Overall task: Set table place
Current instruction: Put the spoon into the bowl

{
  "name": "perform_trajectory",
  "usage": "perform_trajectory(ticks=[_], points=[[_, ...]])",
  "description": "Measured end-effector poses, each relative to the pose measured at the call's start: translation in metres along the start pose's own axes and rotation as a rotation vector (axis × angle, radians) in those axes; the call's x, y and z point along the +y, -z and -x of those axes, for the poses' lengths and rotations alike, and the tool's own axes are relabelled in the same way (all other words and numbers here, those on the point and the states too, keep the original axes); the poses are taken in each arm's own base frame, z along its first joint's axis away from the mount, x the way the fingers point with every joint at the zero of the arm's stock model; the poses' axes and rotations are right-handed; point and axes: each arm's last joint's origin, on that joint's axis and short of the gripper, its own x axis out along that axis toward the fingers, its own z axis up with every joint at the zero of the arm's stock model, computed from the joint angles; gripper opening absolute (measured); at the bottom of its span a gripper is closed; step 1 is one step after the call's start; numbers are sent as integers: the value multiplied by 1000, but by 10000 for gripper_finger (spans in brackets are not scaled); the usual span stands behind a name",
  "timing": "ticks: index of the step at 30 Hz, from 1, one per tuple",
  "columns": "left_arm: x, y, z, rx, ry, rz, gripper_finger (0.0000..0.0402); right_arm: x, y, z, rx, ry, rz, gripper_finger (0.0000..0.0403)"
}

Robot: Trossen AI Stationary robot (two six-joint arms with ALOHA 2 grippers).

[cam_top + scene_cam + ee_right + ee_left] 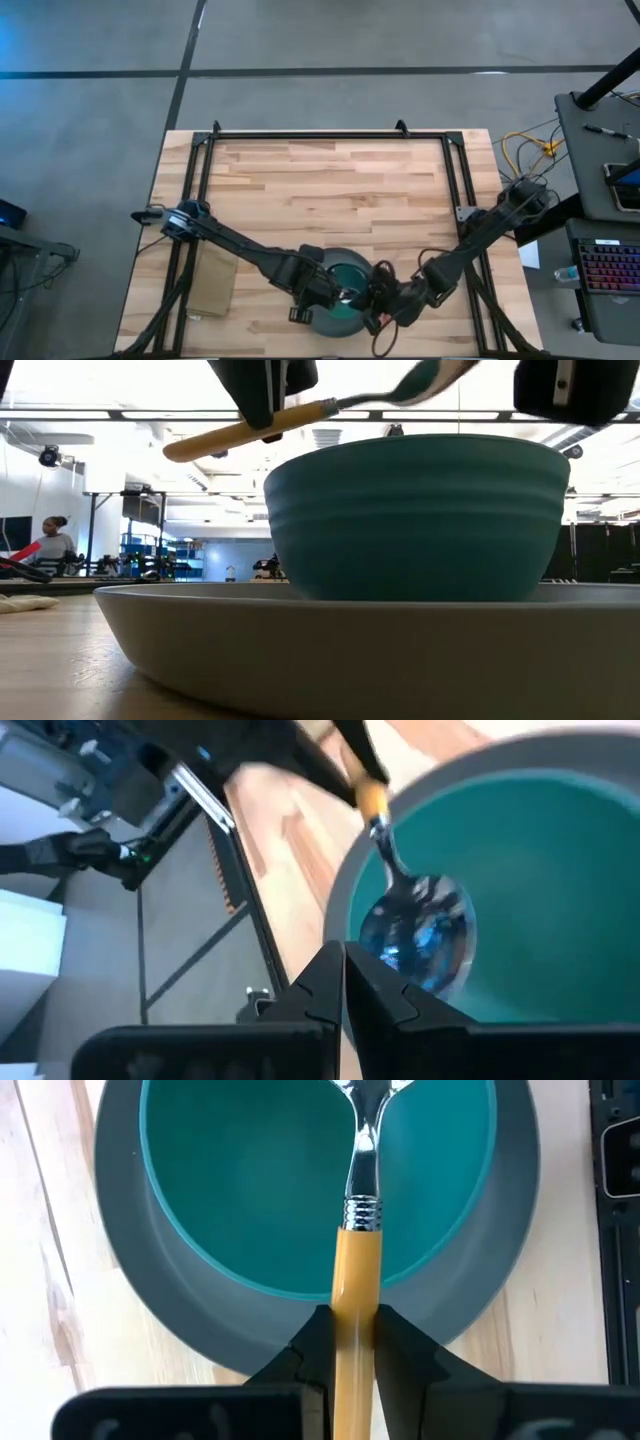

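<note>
Spoon handle: one spoon (358, 1270), with a yellow handle and a metal bowl, is pinched between the fingers of the left hand (352, 1342); it is held nearly level above the bowl, its metal end over the teal hollow.
Bowl: one teal bowl (349, 277) is stood inside one grey plate (333, 322).
Bench: the pale wooden bench (330, 190) carries the plate near its front edge, about midway along; one tan flat piece (212, 286), perhaps a napkin, lies at the left.
Right hand: the right hand (343, 982) is seen pressed together, nothing between its fingers, just beside the bowl's rim on the right.
Step in hand: the spoon is judged to be on its way into, or across, the bowl; it is not yet set down.
Next move: a lowering of the spoon until it is borne by the bowl or the bench seems called for, then a spreading of the left fingers.
Beyond: a person is seated far off in the room.
</note>
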Motion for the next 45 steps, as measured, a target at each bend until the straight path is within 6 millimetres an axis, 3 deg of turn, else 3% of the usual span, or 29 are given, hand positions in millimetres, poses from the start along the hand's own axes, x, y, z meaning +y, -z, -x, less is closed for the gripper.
perform_trajectory(ticks=[9,22,32,45], points=[[0,0,-1,0,-3,6,36,-9,11,-13,32,60,-14,8],[2,5,-9,31,-7,6,40,0,-11,9,-50,17,-23,8],[1,0,-5,-26,9,36,40,-16,-5,-14,35,94,-19,8],[2,1,0,-38,4,43,41,-29,2,-19,107,168,-21,9]])
